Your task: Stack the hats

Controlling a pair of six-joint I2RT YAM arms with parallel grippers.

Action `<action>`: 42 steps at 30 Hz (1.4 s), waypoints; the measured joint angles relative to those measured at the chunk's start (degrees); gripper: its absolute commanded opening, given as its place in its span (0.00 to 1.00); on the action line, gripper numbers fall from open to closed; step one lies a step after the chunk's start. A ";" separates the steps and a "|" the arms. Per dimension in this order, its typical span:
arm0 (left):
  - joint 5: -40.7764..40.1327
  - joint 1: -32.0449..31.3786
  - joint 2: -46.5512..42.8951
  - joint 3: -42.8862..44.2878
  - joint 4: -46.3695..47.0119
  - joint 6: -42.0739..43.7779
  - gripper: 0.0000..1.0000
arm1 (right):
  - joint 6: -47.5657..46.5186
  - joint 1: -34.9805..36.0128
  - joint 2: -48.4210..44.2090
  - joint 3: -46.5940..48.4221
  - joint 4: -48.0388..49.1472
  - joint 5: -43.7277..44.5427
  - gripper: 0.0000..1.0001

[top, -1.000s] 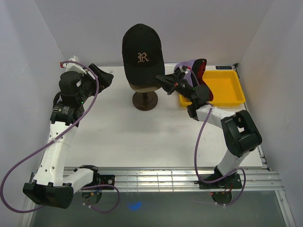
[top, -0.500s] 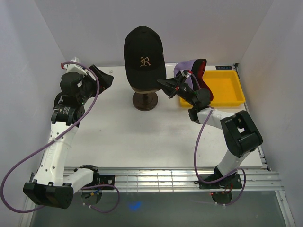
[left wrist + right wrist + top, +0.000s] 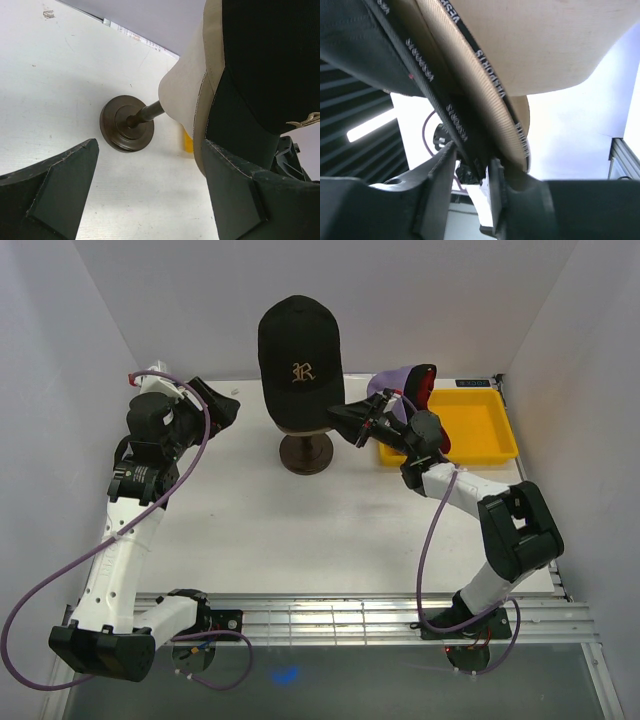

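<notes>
The black cap (image 3: 300,350), which bears a gold letter "R" on its front, sits on the beige mannequin head (image 3: 182,95) over the dark round stand (image 3: 307,452) on the desk (image 3: 250,530). The cap's inner band carries repeated lettering beginning "VES"; the remainder is not legible. The right arm's fingers (image 3: 440,185) stand slightly apart about the cap's lower edge; whether they pinch it cannot be told. The left arm's fingers (image 3: 55,195) are spread wide and hold nothing. A lavender hat (image 3: 392,380) and a red hat (image 3: 427,382) rest at the yellow tray (image 3: 480,425).
</notes>
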 measured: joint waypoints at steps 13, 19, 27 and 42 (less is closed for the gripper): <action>2.19 0.00 1.79 0.00 1.03 0.22 0.94 | -8.59 -1.42 -6.97 1.01 -17.03 0.63 0.49; 4.50 0.00 3.76 0.00 1.62 0.59 0.94 | -14.12 -2.71 -9.94 1.90 -25.09 0.68 0.52; 7.87 0.00 5.60 1.51 1.57 1.46 0.95 | -25.46 -6.36 -13.70 5.62 -38.56 0.37 0.57; 11.06 0.00 11.69 10.86 12.15 1.73 0.96 | -55.58 -8.00 0.44 48.11 -62.88 6.19 0.69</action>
